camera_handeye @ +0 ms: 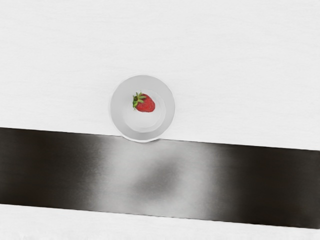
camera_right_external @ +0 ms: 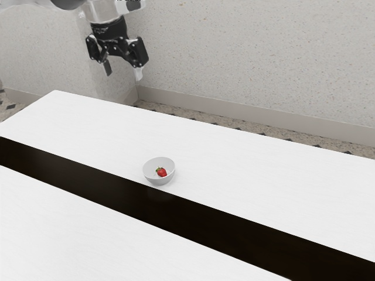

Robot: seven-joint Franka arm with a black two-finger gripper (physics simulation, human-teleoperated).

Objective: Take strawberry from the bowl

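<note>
Exterior view shows our end effector (camera_right_external: pixel 123 71) high above the tabletop (camera_right_external: pixel 252 170), towards the view's upper left, its two fingers spread wide apart with a broad gap between them. We have it released, holding nothing and touching nothing, and the fingertips point downward. Our arm (camera_right_external: pixel 58 3) reaches in from the exterior view's upper left.

Well apart from the fingers, and lower down, a round, pale grey bowl (camera_right_external: pixel 159 181) sits upright on the white surface. Inside it we see one red strawberry (camera_right_external: pixel 162 172) with a green leafy cap. From our wrist view, the berry lies on its side on the bowl's floor, a little off centre. The bowl's wall rises all the way around it, so that rim is what we must clear from the side; the top is open.

Just beside the bowl runs a long, dark, glossy strip (camera_right_external: pixel 234 225), with white surface along both sides; seen from above, the bowl's rim slightly overlaps its edge. A pale, blurry sheen lies on the strip in our wrist view. Behind the tabletop we see a speckled wall (camera_right_external: pixel 252 58), a plain baseboard (camera_right_external: pixel 234 106) and a patterned floor (camera_right_external: pixel 234 127).
</note>
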